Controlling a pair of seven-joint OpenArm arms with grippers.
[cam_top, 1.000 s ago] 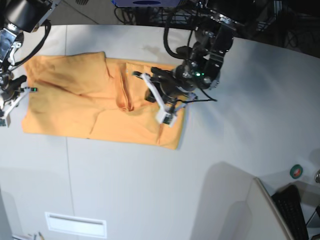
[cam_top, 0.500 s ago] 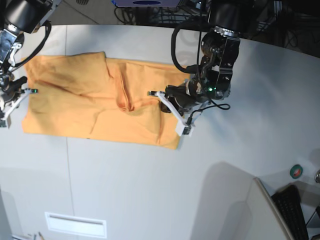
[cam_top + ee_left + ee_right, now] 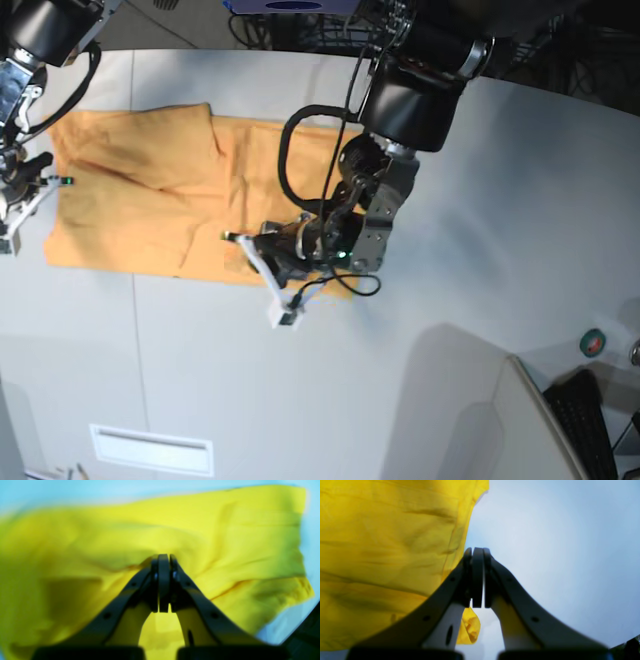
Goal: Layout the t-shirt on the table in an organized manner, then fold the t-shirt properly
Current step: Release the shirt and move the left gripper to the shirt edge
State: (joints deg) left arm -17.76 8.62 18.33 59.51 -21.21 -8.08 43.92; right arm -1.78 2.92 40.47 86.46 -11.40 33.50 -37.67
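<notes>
T-shirt [image 3: 150, 200] unmoved but for a flatter middle fold; left gripper [image 3: 262, 277], jaws together, has swung to its near edge.

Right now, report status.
Left gripper shut, empty, over the shirt. Right gripper shut, empty, at its edge. Shirt spread flat, wrinkled. Nothing in the way.

The left arm [image 3: 400, 110] is a black, glossy cylindrical housing with looped black cables [image 3: 300, 150] running alongside and a small green indicator light near the wrist. Its left gripper [image 3: 268, 280] carries slim white fingers [image 3: 262, 268], seen from the wrist camera as dark curved jaws with small round screw holes. The right gripper [image 3: 477, 580] shows the same dark curved build over white inner faces.
</notes>
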